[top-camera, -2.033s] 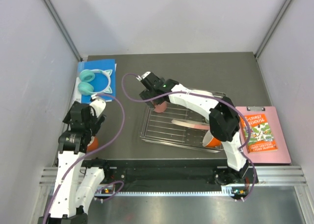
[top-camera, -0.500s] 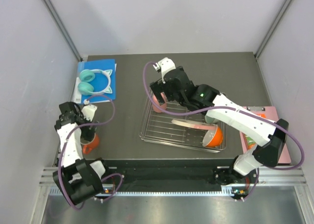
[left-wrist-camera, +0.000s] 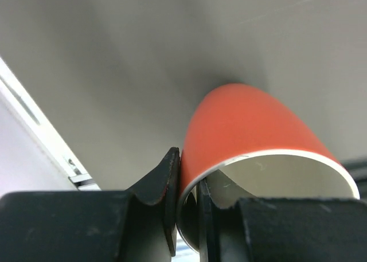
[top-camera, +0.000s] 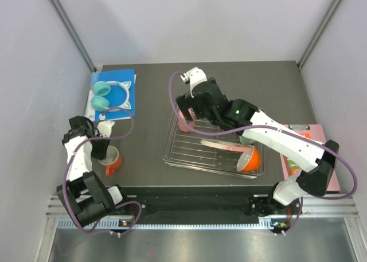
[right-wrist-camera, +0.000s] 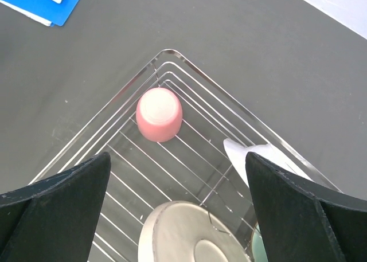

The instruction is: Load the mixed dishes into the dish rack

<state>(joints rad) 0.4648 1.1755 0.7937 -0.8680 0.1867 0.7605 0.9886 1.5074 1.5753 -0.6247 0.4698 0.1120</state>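
My left gripper (left-wrist-camera: 189, 204) is shut on the rim of the orange mug (left-wrist-camera: 246, 124), one finger outside the wall and one inside the white interior. From above, the mug (top-camera: 112, 160) is near the table's front left, by my left gripper (top-camera: 102, 150). My right gripper (right-wrist-camera: 183, 210) hangs open over the far-left corner of the dish rack (right-wrist-camera: 166, 58). Below it the pink cup (right-wrist-camera: 159, 114) stands upside down on the bars. The pink-and-cream plate (right-wrist-camera: 183, 233), the white plate (right-wrist-camera: 258, 156) and the orange bowl (top-camera: 250, 159) are also in the rack (top-camera: 172, 153).
Teal headphones (top-camera: 103, 96) lie on a blue board (top-camera: 123, 81) at the far left. A pink clipboard with a book (top-camera: 304, 153) sits right of the rack. The table's front edge runs just below the mug.
My left gripper has closed on the orange mug's rim and the mug has shifted slightly up and right. My right arm, above the pink cup in the rack, has risen and shifted a little sideways.
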